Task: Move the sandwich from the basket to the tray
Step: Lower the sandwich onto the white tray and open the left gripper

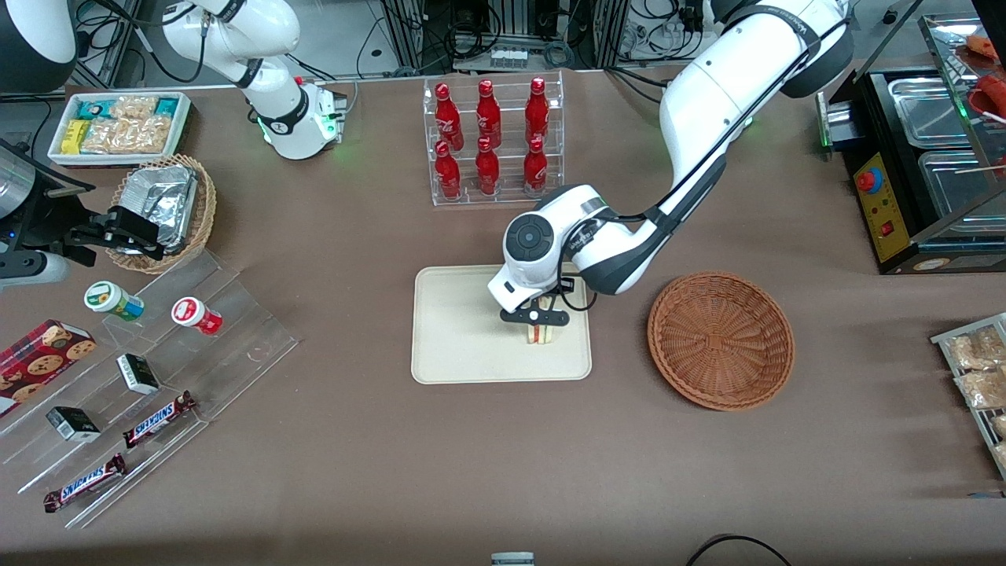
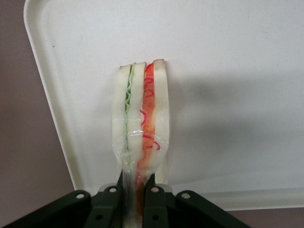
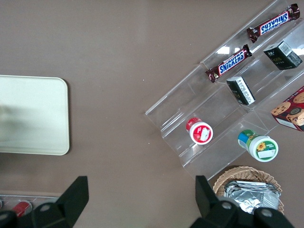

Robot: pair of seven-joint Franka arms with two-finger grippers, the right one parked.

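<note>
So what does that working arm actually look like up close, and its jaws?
The left arm has glossy white rounded shells with dark grey bands at its joints. A round dark grey cap with small button marks sits at its wrist, and thin black cables loop beside it. Its gripper, over the tray, has a flat black crossbar with black jaws.

Working left arm: white, jointed Franka limb reaching from its shoulder at about 1 o'clock of the table toward the table centre, forearm sloping down, wrist bent so the hand points downward. Its black two-finger gripper (image 1: 537, 321) sits at the arm's 7 o'clock end, low over the flat cream-coloured rectangular tray (image 1: 456, 346). The dark fingers (image 2: 111, 199) are drawn close together, pinching the triangular white-bread sandwich (image 2: 141, 128) held edge-up between them.
</note>
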